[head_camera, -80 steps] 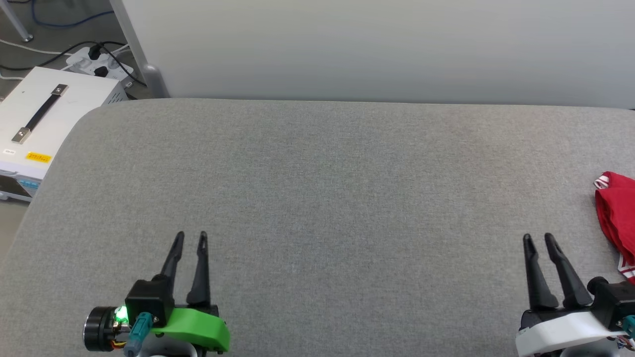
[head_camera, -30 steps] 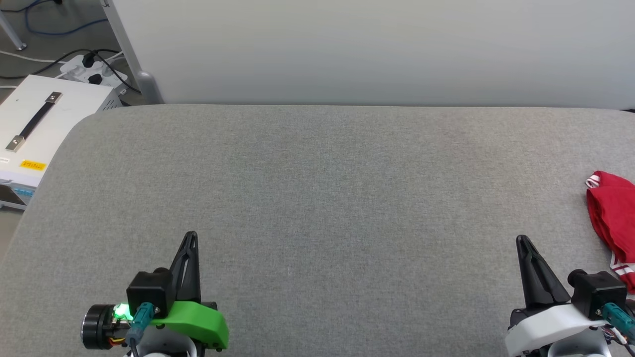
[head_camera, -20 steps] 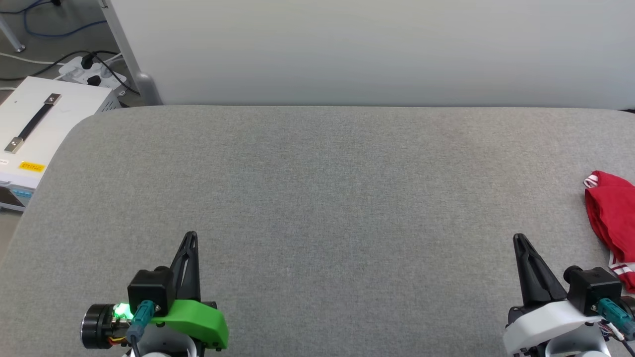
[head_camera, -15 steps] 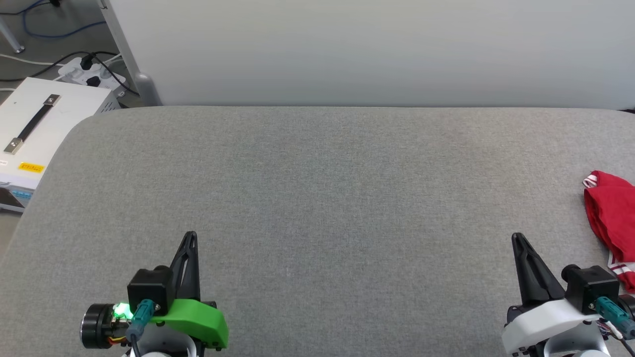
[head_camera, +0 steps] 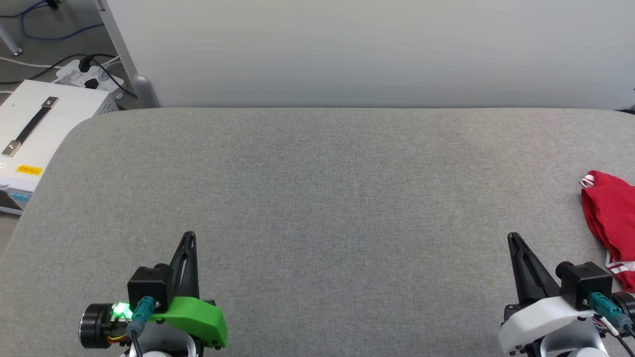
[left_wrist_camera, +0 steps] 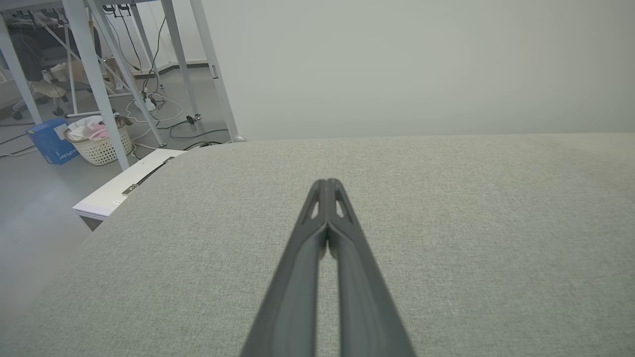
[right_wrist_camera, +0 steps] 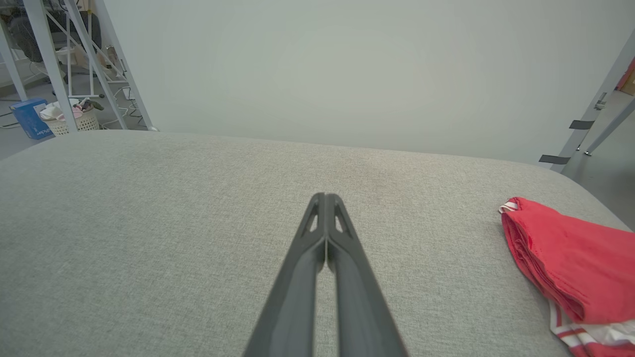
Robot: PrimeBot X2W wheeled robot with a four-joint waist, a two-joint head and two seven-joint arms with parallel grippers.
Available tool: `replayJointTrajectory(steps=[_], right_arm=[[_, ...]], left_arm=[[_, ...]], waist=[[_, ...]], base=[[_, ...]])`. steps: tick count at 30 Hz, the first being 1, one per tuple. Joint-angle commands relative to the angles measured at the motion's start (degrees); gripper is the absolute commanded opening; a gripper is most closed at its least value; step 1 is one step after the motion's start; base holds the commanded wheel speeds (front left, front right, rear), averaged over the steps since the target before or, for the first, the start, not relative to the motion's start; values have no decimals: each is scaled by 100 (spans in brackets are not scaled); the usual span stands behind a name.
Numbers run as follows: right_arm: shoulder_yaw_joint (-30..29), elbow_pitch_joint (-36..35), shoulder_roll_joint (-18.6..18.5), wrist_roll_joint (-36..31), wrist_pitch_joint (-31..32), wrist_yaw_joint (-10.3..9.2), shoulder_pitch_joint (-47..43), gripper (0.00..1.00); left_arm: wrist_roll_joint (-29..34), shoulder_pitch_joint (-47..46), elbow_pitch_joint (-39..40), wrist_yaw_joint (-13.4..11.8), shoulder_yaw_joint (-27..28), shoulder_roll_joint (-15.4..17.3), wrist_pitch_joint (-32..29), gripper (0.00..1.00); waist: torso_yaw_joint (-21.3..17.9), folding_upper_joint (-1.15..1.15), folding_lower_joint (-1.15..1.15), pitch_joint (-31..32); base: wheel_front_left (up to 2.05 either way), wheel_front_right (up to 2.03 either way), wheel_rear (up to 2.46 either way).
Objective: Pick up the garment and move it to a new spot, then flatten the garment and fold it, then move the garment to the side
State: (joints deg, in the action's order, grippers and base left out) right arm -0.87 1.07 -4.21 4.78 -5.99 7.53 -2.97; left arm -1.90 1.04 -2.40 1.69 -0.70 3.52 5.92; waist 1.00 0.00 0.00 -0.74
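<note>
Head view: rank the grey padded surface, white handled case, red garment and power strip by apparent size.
Largest to smallest:
grey padded surface
white handled case
red garment
power strip
The frame edge cuts off both case and garment, so only their visible parts are compared.

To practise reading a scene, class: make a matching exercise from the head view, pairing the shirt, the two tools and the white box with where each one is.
Things
1. shirt
2. left tool
3. right tool
4. box

Places
a. lower left, shut
b. lower right, shut
c. right edge of the table
d. off the table, far left

Pairs: 1-c, 2-a, 3-b, 4-d
</note>
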Motion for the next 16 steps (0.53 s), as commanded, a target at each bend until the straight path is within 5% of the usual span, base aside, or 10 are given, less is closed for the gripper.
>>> replayJointTrajectory(steps=[1,16], right_arm=[[14,-44,16,-60,36,-3,113,0],[40,-67,58,-209,237,-3,178,0]], left_arm=[[55,-61,40,-53,20,-32,-40,0],[103,-76,111,-94,38,-43,-236,0]], waist=[[-3,0,0,2],[-37,0,0,27]], base=[[0,0,0],[0,0,0]])
